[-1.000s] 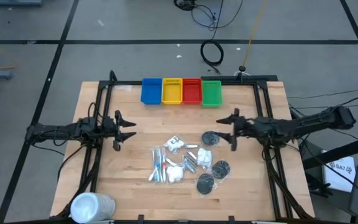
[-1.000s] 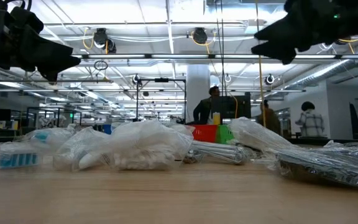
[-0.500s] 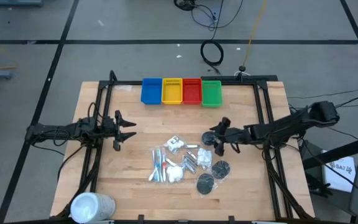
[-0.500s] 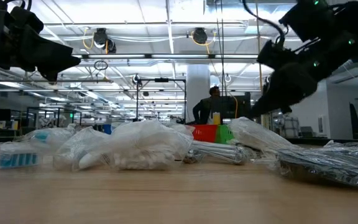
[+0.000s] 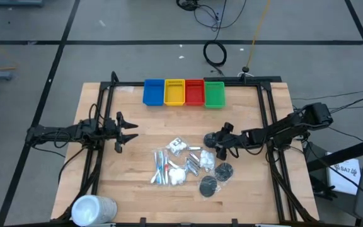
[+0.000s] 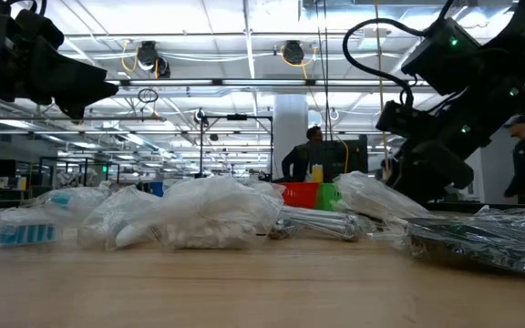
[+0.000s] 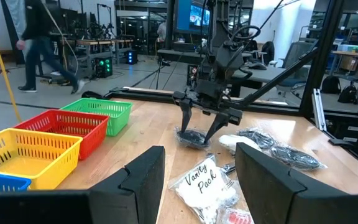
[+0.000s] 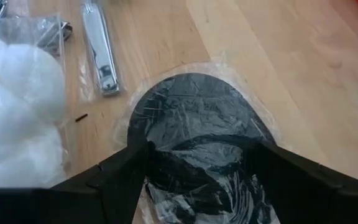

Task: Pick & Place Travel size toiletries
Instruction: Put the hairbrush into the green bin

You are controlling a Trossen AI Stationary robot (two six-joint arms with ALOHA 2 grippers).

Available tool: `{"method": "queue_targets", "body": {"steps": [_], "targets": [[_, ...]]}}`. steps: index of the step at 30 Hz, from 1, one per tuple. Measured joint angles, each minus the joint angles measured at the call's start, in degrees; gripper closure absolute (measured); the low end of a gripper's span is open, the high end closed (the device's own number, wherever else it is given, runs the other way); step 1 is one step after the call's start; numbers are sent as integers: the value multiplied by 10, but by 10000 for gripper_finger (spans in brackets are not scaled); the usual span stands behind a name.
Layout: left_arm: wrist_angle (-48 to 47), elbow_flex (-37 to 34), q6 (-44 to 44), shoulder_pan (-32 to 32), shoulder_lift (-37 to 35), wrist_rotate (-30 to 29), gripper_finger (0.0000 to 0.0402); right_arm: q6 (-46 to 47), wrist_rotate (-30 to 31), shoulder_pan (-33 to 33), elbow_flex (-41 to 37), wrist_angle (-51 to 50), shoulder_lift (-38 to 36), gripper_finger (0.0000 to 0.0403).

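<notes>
The travel size toiletries (image 5: 180, 161) lie in a loose pile at mid-table: white packets, silver clippers, slim wrapped sticks and dark round discs in clear wrap. My right gripper (image 5: 218, 142) slants down, open, over the farthest disc (image 8: 191, 115). Its two fingers straddle that disc (image 7: 192, 137), which lies flat on the wood. Two more discs (image 5: 224, 169) (image 5: 208, 185) lie nearer the front edge. My left gripper (image 5: 128, 131) hangs open and level over the table's left part, away from the pile. My right gripper comes at the wrapped disc from the table's right side, slanting down, with one finger (image 8: 126, 171) on either side of the disc's near half. Whether the fingertips touch the clear wrap (image 8: 229, 65) or the disc, I cannot tell.
Blue (image 5: 153, 92), yellow (image 5: 174, 92), red (image 5: 195, 93) and green (image 5: 214, 94) bins stand in a row at the far edge. A large white cylinder (image 5: 93, 209) sits at the near left corner. A bag of white cotton (image 8: 17, 93) lies beside the disc. People move in the room behind.
My right gripper has sunk from well above the table, tipping from level to slanting down, until its fingers straddle the far disc. The toiletries have stayed put.
</notes>
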Motion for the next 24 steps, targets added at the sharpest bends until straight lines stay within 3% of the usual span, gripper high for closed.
{"method": "queue_targets", "body": {"steps": [9,24], "targets": [[0,0,0,0,0,0,211,26,-1,0,0,-4,0,151],[0,0,0,0,0,0,211,26,-1,0,0,-5,0,245]]}}
